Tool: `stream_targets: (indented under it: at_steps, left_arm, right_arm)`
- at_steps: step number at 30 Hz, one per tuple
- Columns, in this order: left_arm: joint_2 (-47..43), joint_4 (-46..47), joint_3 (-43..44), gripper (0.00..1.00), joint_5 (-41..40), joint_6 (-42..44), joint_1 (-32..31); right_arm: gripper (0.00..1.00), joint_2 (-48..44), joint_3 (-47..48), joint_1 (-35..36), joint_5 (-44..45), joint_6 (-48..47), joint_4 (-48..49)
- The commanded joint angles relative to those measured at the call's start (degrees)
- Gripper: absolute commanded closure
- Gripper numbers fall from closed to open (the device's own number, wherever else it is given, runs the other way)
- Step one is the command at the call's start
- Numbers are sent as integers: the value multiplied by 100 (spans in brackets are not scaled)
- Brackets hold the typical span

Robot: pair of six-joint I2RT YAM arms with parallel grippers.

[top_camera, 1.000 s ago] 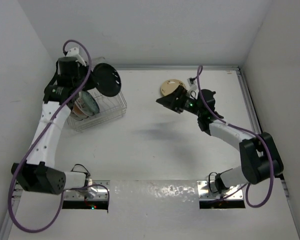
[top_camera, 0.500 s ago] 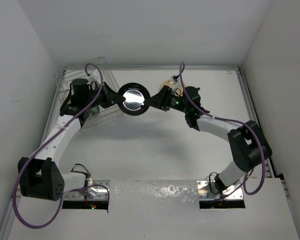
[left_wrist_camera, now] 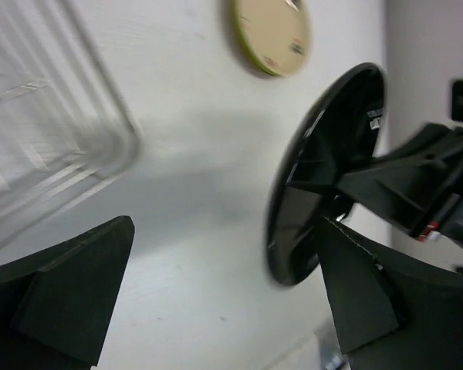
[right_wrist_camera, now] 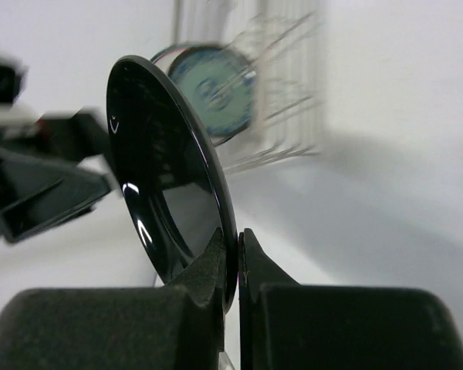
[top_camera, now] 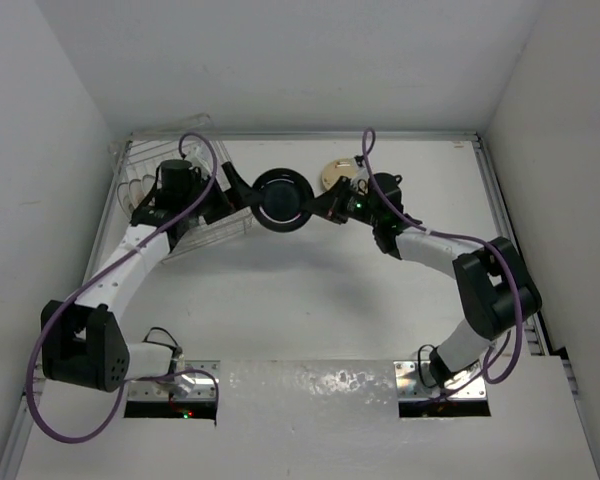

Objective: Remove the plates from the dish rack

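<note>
1. Right wrist view: the right gripper (right_wrist_camera: 231, 258) is clamped tight on the rim of the black plate (right_wrist_camera: 166, 177), which is held tilted above the table (top_camera: 310, 300).
2. The left gripper (left_wrist_camera: 225, 223) is spread wide, with the plate just beside its right finger; whether they touch can't be told.
3. Further out, a teal plate (right_wrist_camera: 212, 89) stands in the dish rack (left_wrist_camera: 54, 116), and a tan plate (left_wrist_camera: 272, 35) lies flat on the table.

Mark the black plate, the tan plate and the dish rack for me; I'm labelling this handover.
black plate (top_camera: 282, 200), top external view, centre of its face.
tan plate (left_wrist_camera: 274, 35), left wrist view, middle of its face.
dish rack (top_camera: 145, 166), top external view, far-left wires.
</note>
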Motion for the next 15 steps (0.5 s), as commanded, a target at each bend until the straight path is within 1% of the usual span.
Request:
stream_targets:
  at_steps: [1,2,3,4,5,6,9,10,11,13,15]
  left_arm:
    - [-317,-1093,637,0,-2071,580,-98]
    - [-388,-1226,691,0,-2347,625,-99]
    - [-545,-1453,744,0,-2515,677,-99]
    - [-616,-1568,857,0,-2952,765,-99]
    - [-686,-1674,928,0,-3113,809,-107]
    - [-792,-1884,998,0,-3341,853,-99]
    - [-976,-2184,1262,0,-3614,1064,-107]
    - [-1012,-2254,1298,0,-3676,1108,-107]
    - [-1038,-2307,1333,0,-3738,1143,-107]
    - [-1118,-2404,1368,0,-3809,1249,-99]
    - [-1144,-2457,1333,0,-3887,1319,-107]
  right_arm:
    - [100,29,-135,-540,617,444,-242]
    - [100,37,-118,-785,809,428,-364]
    - [100,98,-57,-900,933,358,-757]
    - [100,160,57,-1006,1065,253,-1013]
    - [100,239,388,-1207,1301,-18,-1294]
    - [100,335,574,-1305,1408,-143,-1828]
    - [99,1106,1348,-1630,1400,-372,-2447]
    - [99,1275,1750,-1701,1383,-433,-2570]
    - [99,1425,1937,-1814,1365,-460,-2798]
    - [98,1828,2401,-1912,1373,-504,-2984]
    - [97,2049,2640,-2017,1382,-504,-3090]
